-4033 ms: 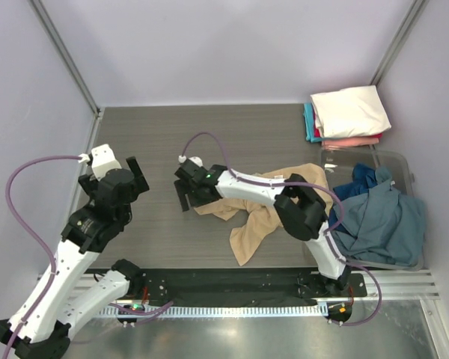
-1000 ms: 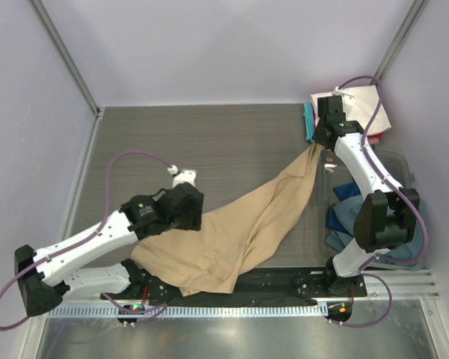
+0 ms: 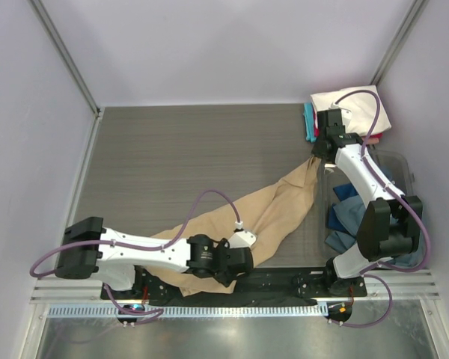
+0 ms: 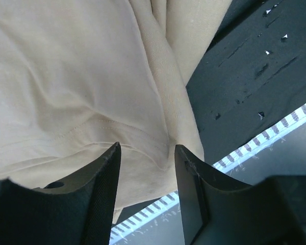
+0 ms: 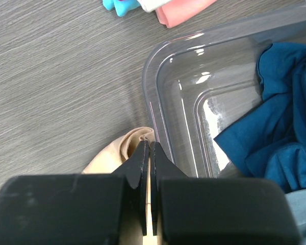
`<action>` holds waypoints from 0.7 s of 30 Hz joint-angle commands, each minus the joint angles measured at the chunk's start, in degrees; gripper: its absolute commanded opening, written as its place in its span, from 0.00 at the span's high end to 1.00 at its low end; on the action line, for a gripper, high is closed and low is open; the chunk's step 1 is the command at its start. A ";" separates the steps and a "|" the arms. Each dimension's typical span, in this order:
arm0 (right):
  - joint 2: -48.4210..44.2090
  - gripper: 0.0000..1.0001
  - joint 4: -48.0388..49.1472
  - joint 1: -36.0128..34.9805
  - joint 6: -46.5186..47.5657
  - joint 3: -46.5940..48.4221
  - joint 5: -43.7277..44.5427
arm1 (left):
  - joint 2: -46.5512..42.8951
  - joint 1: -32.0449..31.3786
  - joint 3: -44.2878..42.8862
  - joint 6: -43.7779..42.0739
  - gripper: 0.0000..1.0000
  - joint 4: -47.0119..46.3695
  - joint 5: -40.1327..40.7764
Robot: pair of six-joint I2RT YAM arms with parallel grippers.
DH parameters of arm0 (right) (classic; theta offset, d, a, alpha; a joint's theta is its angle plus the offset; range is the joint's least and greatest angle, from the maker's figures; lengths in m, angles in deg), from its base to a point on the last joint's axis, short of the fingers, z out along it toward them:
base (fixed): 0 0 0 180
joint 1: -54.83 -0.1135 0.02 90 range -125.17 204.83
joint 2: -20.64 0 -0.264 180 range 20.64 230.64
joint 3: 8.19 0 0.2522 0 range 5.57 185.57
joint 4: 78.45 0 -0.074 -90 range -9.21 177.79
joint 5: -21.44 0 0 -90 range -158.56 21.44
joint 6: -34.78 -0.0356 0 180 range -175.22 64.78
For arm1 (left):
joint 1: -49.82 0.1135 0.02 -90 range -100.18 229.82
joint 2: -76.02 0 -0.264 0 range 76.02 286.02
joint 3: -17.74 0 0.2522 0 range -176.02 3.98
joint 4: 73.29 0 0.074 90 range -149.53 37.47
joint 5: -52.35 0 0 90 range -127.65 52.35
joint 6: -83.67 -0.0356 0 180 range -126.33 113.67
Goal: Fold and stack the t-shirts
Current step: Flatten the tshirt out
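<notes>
A tan t-shirt (image 3: 277, 206) lies stretched in a long diagonal from the back right to the table's near edge. My right gripper (image 3: 318, 157) is shut on its far corner, and the wrist view shows the jaws (image 5: 150, 145) pinching a curl of tan cloth (image 5: 117, 153) beside the bin. My left gripper (image 3: 245, 260) is low over the shirt's near end. Its jaws (image 4: 145, 148) stand open, with the shirt's hem (image 4: 92, 76) just beyond the fingertips. Folded t-shirts (image 3: 352, 112) are stacked at the back right, white on top of pink and teal.
A clear plastic bin (image 3: 400, 161) stands on the right, holding crumpled blue shirts (image 3: 348, 213); its rim (image 5: 158, 66) is right next to my right gripper. The black base plate (image 3: 284, 280) and a slotted rail run along the near edge under the shirt's hem.
My left arm has swung from the shirt's left side to its near right end, jaws narrowing to about half open. The right gripper has moved far to the back right, now holding the corner. The shirt lies narrower.
</notes>
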 commanded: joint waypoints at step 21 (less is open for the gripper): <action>-3.67 0.99 2.69 0.22 1.32 -0.66 -4.16 | -3.41 -0.02 -4.60 1.88 1.00 8.87 11.04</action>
